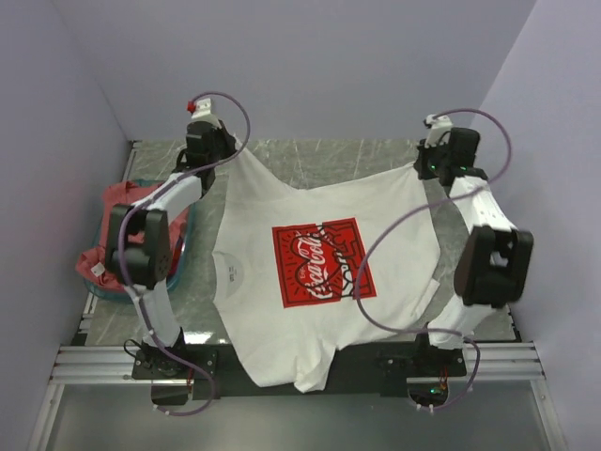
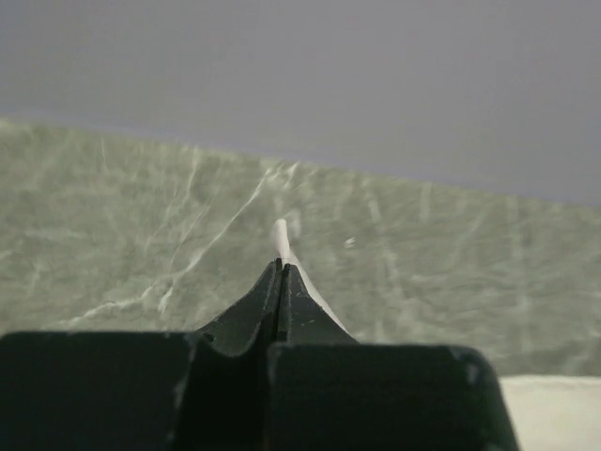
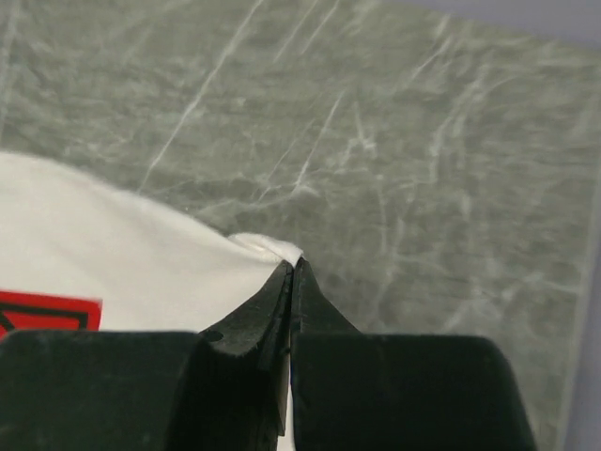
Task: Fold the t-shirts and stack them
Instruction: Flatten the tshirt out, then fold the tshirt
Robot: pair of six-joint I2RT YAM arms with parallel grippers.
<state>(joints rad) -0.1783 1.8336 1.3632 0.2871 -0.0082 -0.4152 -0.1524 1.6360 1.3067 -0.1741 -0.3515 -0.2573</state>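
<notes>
The white t-shirt (image 1: 310,310) with its red square print (image 1: 319,263) lies spread over the table, its near edge hanging over the front rail. My left gripper (image 1: 228,150) is shut on the shirt's far left corner. A sliver of white cloth (image 2: 280,233) pokes out past its closed tips (image 2: 281,267). At the far right corner, my right gripper (image 1: 424,167) is shut too, and the white cloth (image 3: 141,254) bunches at its tips (image 3: 293,266). The salmon-red t-shirt (image 1: 117,202) lies crumpled at the left.
A teal basket (image 1: 183,246) stands at the table's left edge and holds the salmon-red shirt. Grey marbled tabletop (image 1: 338,155) shows beyond the white shirt. Purple walls close in the back and both sides. A metal rail (image 1: 94,362) runs along the front.
</notes>
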